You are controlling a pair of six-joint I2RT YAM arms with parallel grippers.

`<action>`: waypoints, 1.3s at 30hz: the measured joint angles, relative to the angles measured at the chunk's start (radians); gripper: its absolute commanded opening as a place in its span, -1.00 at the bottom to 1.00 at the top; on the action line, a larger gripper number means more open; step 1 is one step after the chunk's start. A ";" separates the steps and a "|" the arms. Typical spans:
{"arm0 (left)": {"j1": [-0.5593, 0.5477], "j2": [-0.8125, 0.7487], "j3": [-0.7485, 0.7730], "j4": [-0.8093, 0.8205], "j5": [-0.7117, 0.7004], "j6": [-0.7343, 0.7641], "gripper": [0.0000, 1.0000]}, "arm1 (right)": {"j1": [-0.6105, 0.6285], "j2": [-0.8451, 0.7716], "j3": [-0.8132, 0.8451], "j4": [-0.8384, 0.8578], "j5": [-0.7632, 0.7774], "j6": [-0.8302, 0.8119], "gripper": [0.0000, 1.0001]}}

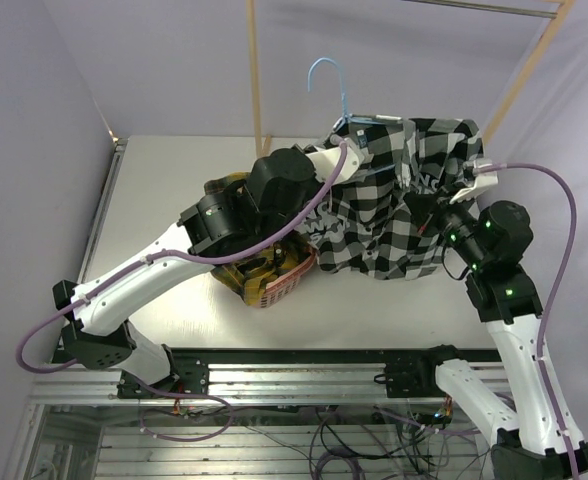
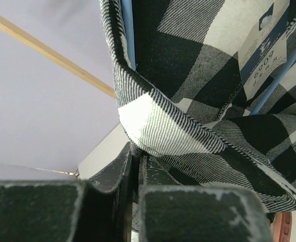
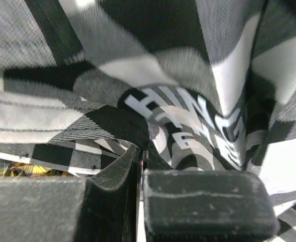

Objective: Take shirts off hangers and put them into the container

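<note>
The black-and-white shirt (image 1: 394, 200) hangs draped over the light-blue hanger (image 1: 326, 75), whose hook sticks up above the collar. My left gripper (image 1: 342, 158) is shut on a fold of the shirt (image 2: 163, 126) near the collar, next to the blue hanger wire (image 2: 128, 30). My right gripper (image 1: 432, 215) is pushed into the shirt's right side. There its jaws are closed on cloth beside the white lettering (image 3: 193, 121). The pink-red container (image 1: 279, 290) stands under my left arm and holds the yellow-and-black shirt (image 1: 259, 265).
Two pale wooden rack poles (image 1: 255, 70) (image 1: 529, 70) rise behind the table. A purple cable loops off each arm. The table's white top (image 1: 174, 180) runs left of the container.
</note>
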 measured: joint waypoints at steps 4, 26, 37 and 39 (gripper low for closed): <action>0.000 -0.017 -0.055 0.003 0.000 -0.014 -0.86 | 0.000 -0.023 0.008 -0.004 0.013 -0.002 -0.30; 0.000 -0.022 -0.073 -0.003 0.048 -0.063 -0.86 | 0.000 0.037 0.034 -0.012 -0.198 -0.048 -0.49; 0.000 -0.066 -0.129 -0.011 0.054 -0.085 -0.86 | 0.000 0.075 0.080 -0.084 0.064 -0.018 -1.00; 0.000 -0.087 -0.158 -0.010 0.054 -0.093 -0.86 | 0.000 0.076 0.130 -0.126 0.137 -0.019 -1.00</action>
